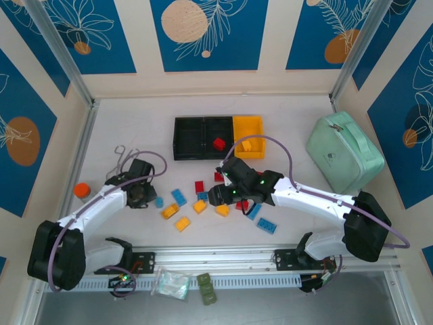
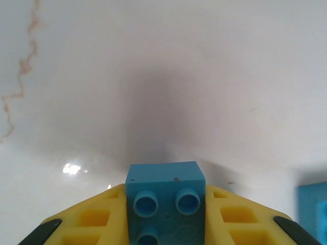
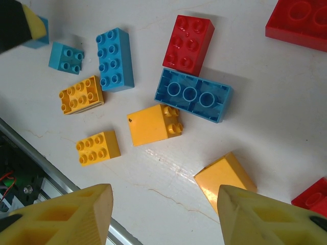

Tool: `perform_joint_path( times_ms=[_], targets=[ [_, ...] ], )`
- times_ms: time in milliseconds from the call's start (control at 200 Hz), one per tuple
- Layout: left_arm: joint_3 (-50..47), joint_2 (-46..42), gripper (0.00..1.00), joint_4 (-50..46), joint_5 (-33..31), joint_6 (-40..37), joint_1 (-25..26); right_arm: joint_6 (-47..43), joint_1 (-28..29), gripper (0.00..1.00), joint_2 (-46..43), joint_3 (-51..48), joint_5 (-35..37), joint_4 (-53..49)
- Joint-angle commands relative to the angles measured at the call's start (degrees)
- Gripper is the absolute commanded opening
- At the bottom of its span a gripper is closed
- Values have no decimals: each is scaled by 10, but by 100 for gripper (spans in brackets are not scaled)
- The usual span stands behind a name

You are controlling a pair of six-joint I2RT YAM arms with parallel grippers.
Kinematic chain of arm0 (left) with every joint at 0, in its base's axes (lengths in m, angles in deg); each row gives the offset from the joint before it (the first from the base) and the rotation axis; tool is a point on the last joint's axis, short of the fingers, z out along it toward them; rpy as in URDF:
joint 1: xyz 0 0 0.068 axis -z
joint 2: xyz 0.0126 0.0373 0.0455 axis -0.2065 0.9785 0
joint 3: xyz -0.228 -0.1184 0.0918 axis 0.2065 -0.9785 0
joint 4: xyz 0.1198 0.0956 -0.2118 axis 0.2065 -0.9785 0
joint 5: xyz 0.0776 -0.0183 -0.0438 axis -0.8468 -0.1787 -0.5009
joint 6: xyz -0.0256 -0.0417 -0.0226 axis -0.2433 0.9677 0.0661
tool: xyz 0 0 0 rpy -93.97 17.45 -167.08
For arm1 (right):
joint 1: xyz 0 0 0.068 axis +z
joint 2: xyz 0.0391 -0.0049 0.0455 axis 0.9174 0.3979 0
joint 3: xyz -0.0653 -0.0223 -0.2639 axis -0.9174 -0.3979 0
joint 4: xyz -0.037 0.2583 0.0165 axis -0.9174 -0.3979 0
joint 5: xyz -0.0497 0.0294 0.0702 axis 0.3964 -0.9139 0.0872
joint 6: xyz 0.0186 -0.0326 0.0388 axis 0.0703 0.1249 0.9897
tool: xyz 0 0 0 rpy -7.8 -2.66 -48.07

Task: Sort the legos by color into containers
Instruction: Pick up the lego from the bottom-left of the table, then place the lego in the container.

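My left gripper (image 1: 153, 200) is low over the table left of the brick pile, shut on a light blue lego (image 2: 165, 199) pinched between its yellow fingers (image 2: 92, 219). My right gripper (image 1: 218, 198) hangs open over the pile, nothing between its fingertips (image 3: 163, 204). Below it lie yellow-orange legos (image 3: 154, 124) (image 3: 225, 178) (image 3: 98, 148), light blue ones (image 3: 115, 58) (image 3: 193, 95) and red ones (image 3: 188, 44). The containers (image 1: 189, 139) stand behind in a row, two black and one yellow. A red lego (image 1: 218, 143) lies in the middle black bin and a yellow one (image 1: 247, 145) in the yellow bin (image 1: 257, 125).
A mint-green case (image 1: 345, 152) lies at the right. An orange round object (image 1: 82, 189) sits at the left wall. Olive-green blocks (image 1: 206, 288) and a clear bag (image 1: 169, 283) rest on the front rail. Another blue lego (image 2: 312, 209) lies right of my left gripper.
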Motion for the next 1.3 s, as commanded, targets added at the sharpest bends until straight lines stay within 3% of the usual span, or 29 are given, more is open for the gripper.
perform_joint_path(
  times_ms=[0,365,685,990,1296],
  targets=[
    [42,16,27,-15,25,-28,-6,1,4,56,0,14,11,2],
    [187,138,27,4,62,-61,30,15,-12,56,-13,8,22,-11],
    [360,294,27,-10,48,-95,86,26,-13,56,-35,-3,37,-25],
    [501,414,27,-51,29,-116,91,36,-14,56,-55,-23,49,-32],
    [559,479,27,-58,23,-119,91,43,-20,56,-70,-36,52,-34]
  ],
)
